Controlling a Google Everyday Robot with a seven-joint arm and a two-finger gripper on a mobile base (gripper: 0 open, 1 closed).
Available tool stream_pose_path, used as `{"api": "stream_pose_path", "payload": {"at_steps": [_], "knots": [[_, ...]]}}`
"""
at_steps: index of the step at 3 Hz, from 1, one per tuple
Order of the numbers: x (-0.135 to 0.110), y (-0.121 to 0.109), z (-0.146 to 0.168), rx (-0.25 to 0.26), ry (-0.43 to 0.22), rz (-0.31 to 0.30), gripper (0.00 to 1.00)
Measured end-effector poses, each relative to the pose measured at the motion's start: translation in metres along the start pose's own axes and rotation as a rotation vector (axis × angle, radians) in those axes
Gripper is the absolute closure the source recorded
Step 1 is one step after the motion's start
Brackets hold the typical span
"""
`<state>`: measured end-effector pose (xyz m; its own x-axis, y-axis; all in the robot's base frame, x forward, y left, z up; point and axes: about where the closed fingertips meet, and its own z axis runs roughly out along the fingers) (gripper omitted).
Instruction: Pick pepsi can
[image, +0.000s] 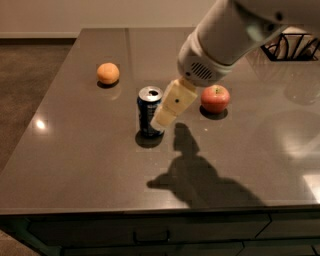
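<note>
Farthest left, an orange (108, 73) sits on the dark worktop (75, 150), behind and to the left of the pepsi can (145, 115) and well apart from it. The pepsi can stands upright on the worktop with its silver top facing up, and a round shadow lies at its base. Just right of the pepsi can we see the cream end effector (162, 119), tilted down to the left, its tip overlapping the can's right side in the camera view. We cannot tell whether it touches the can, but it is released. The white arm (225, 40) rises from it up and to the right of the pepsi can. A red apple (215, 98) rests to the right of the pepsi can, slightly behind it and apart from it. Far right of the pepsi can and well behind it, a dark wire basket (292, 47) is partly in view.
</note>
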<state>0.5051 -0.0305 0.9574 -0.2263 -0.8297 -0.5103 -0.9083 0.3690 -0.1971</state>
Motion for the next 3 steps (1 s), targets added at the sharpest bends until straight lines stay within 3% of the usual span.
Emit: {"api": "stream_pose_path", "payload": {"at_steps": [3], "knots": [[-0.032, 0.012, 0.06, -0.032, -0.032, -0.002, 0.0]]}}
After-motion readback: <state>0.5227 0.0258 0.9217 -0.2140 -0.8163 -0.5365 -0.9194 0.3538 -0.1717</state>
